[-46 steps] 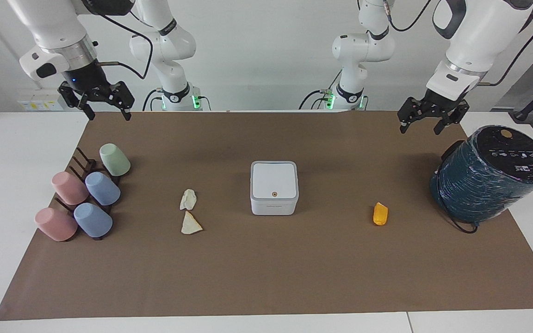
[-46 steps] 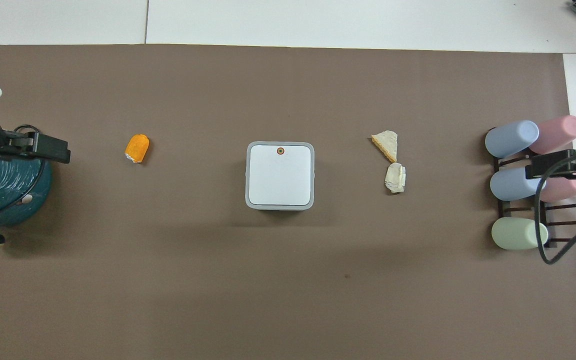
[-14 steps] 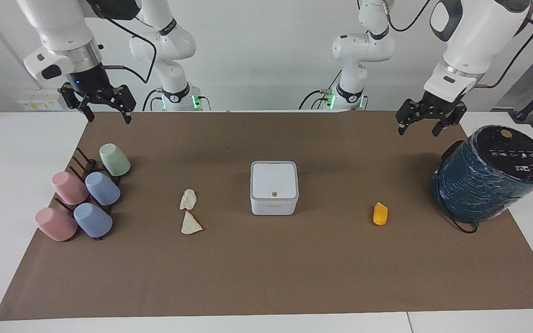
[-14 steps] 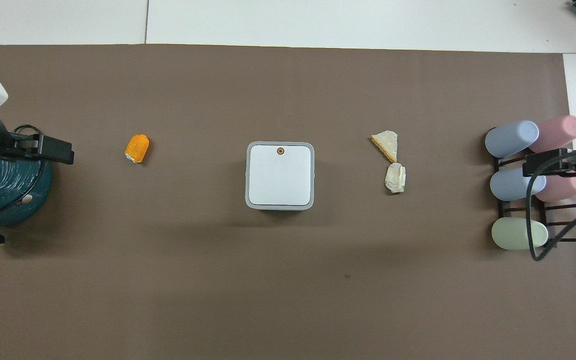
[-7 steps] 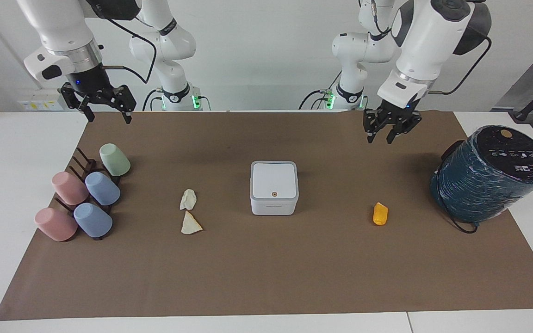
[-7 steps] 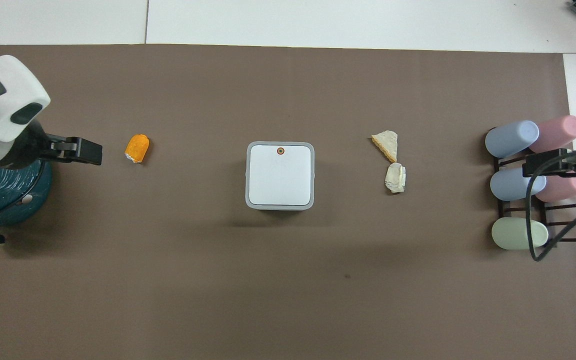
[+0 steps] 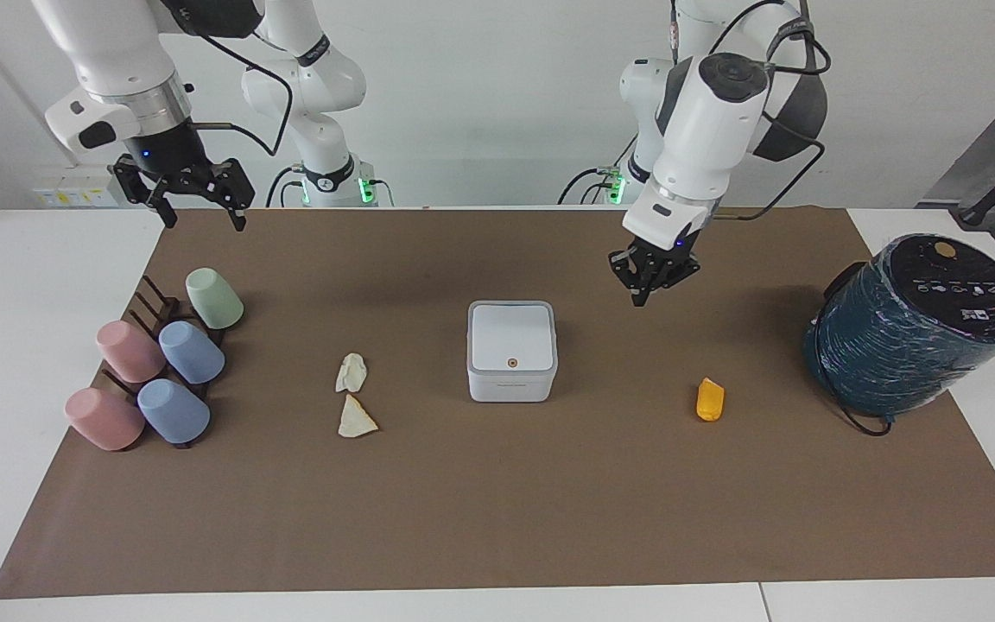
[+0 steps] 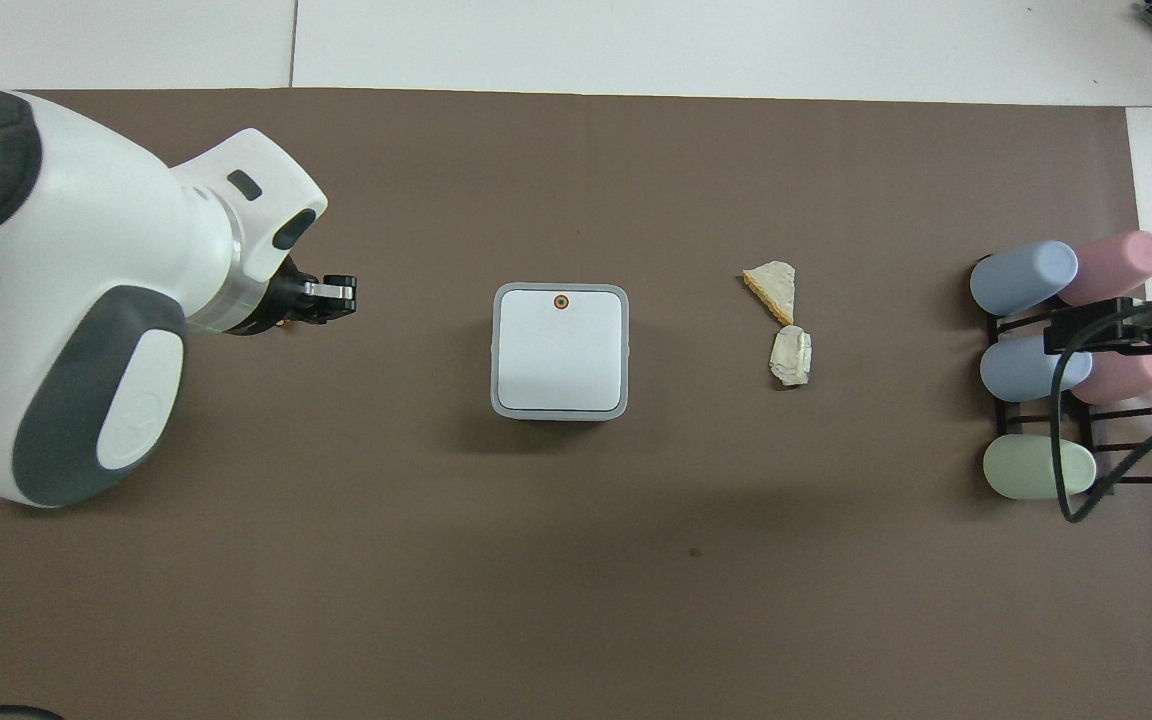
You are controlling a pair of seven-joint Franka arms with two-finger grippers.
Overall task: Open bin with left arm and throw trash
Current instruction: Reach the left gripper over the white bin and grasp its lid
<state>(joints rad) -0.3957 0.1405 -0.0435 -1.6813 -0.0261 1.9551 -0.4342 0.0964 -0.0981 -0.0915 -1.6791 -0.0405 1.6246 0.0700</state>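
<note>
The white bin [image 7: 511, 350] stands mid-mat with its lid shut; it also shows in the overhead view [image 8: 561, 350]. The white paper wad [image 7: 351, 372] and the cream triangular piece [image 7: 355, 419] lie beside it toward the right arm's end, both also seen from overhead as the wad [image 8: 792, 357] and the triangle [image 8: 772, 287]. The orange lump [image 7: 710, 399] lies toward the left arm's end; overhead, the left arm hides it. My left gripper [image 7: 643, 296] is shut and empty, hanging over the mat beside the bin, apart from it. My right gripper [image 7: 201, 216] is open and waits over the cup rack.
A large dark teal cylinder [image 7: 916, 324] with a black top stands at the left arm's end of the mat. Pastel cups lie on a dark rack [image 7: 161, 367] at the right arm's end, also visible overhead [image 8: 1056, 360].
My left arm has swung from beside the teal cylinder toward the bin, lowered, and its fingers have come together. The right arm has barely moved. Bin and scraps are unmoved.
</note>
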